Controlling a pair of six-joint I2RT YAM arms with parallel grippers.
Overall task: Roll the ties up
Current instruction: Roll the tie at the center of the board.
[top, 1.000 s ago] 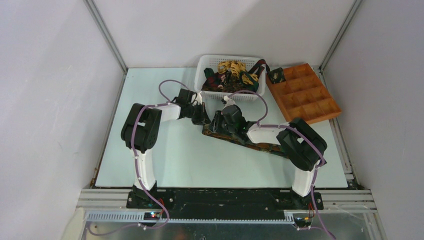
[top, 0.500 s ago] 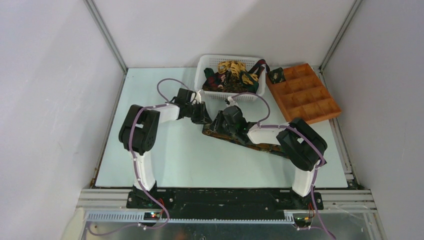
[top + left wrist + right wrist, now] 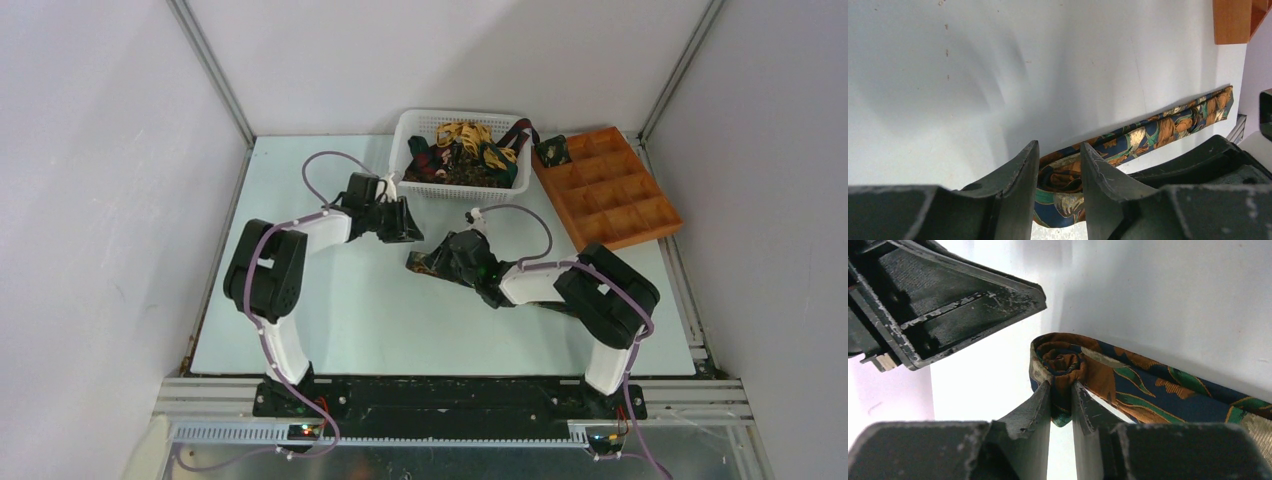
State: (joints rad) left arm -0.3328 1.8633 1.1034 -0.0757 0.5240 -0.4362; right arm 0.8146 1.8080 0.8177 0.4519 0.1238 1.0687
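Top external view: roll handed over to the right gripper

From above, the left gripper (image 3: 398,222) is seen drawn back toward the white basket (image 3: 402,150). It is now apart from the patterned necktie (image 3: 418,265), where half a second ago it was pressed close beside the right gripper (image 3: 442,262). Its jaws, closed a second ago, are now parted and nothing is held. In the left wrist view its fingers (image 3: 1018,180) stand open, and the started coil (image 3: 1062,179) is glimpsed beyond the gap, untouched.

The coil is kept by the right gripper alone. In the right wrist view it is pinched at its lower edge between narrowly set fingers, with only a few turns wound. The rest of the necktie is laid flat on the table (image 3: 330,310), running away under the right arm.

The handover is judged complete, yet most of the length remains to be wound. More ties (image 3: 465,150) are heaped in the basket, and one rolled tie (image 3: 553,152) is lodged in a corner of the compartment tray (image 3: 610,185).
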